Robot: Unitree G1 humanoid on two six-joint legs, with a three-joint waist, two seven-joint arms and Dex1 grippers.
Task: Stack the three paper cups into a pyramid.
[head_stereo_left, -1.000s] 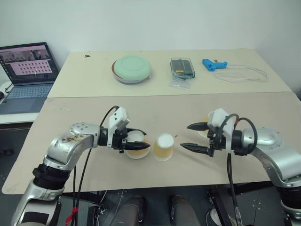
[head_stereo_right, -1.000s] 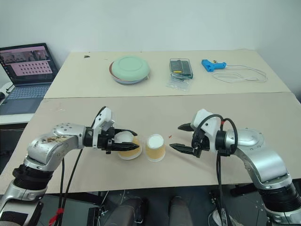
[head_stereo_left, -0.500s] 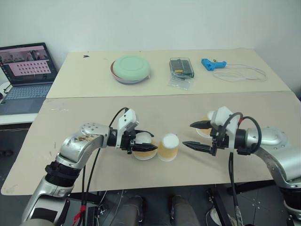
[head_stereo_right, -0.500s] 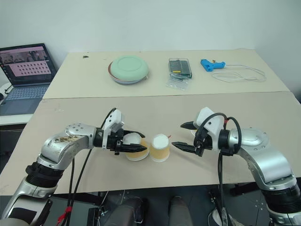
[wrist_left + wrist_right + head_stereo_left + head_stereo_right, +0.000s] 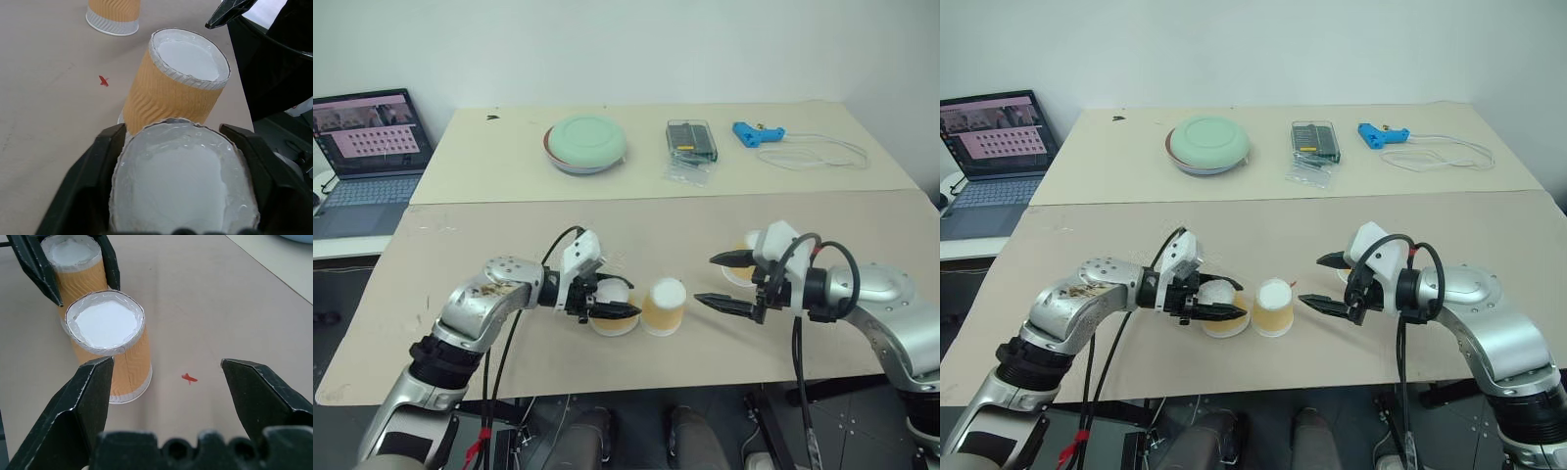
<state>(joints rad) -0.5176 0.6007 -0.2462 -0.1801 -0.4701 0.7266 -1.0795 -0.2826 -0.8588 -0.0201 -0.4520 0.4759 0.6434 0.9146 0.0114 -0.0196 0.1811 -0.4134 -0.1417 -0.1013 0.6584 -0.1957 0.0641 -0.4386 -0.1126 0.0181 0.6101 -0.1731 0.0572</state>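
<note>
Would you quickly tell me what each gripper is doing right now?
Left gripper: fingers either side of a cup; grip cannot be told.
Right gripper: open, holding nothing.

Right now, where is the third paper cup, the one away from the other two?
In the left eye view, the third cup stands on the table's right side, partly hidden behind the right gripper.

The three paper cups are seen with tan-orange sides ribbed in a faint wavy pattern and white bases: one (image 5: 176, 83), one (image 5: 181, 181), one (image 5: 113, 14) with a white band at its rim. The counter (image 5: 509, 235) is coloured beige, and a small red mark (image 5: 189, 378) is borne on it. Both the left gripper (image 5: 612, 299) and the right gripper (image 5: 722, 281) are fingered in black. A pale green lid is shown on the bowl (image 5: 587, 142), and a bright blue tool (image 5: 756, 133) is set beside a white cord (image 5: 822, 155).
</note>
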